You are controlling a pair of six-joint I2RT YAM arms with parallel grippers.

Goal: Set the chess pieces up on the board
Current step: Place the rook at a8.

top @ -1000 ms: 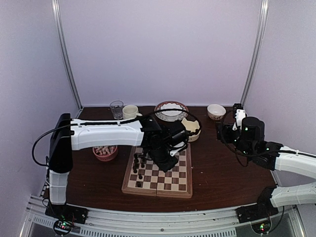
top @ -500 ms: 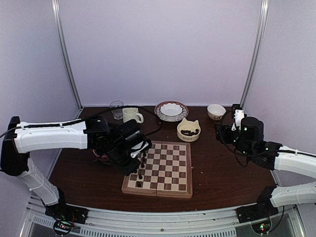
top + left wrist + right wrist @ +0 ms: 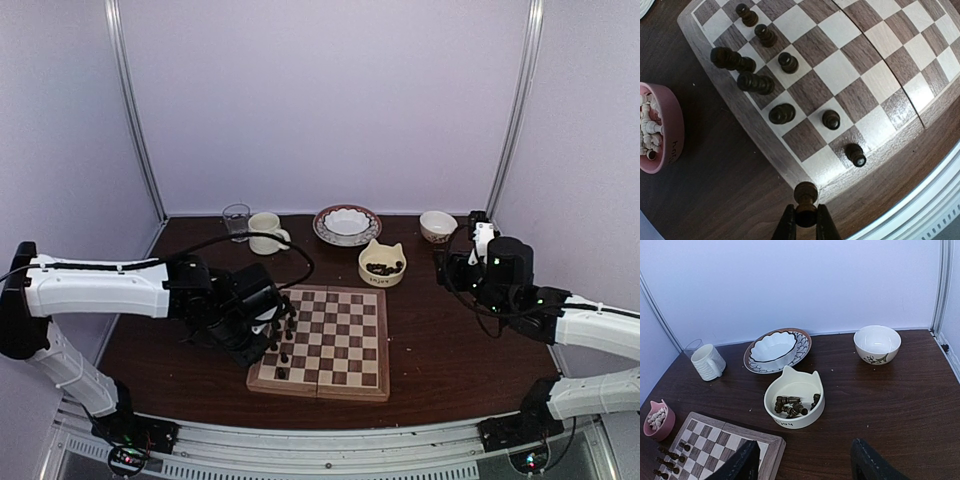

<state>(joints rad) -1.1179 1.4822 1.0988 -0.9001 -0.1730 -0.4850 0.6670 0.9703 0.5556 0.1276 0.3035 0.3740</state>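
Our left end effector (image 3: 805,222) is closed tight on one dark chess piece (image 3: 806,199). The piece stands up straight between the two fingers. It hangs right at the near corner of the board (image 3: 840,70), and the squares spread out just ahead of it.

Eight other dark pieces (image 3: 781,114) stand on the board in front of the end effector, in two lines along one edge. We can see free squares near that corner, close to the held piece.

We think the job now is to set this piece on a free square in those lines. To do it well, we should move forward only a little and stay high, so we do not knock the pieces standing close by. Then we go straight down over the middle of the square. We let go only when the bottom sits flat, or it may tip over.

A pink bowl (image 3: 670,145) of pale pieces sits on the tabletop (image 3: 730,200), off to the side of the end effector.

Our right end effector (image 3: 800,465) is open and holds nothing. A cat-shaped bowl (image 3: 794,412) with more dark pieces sits ahead of it.
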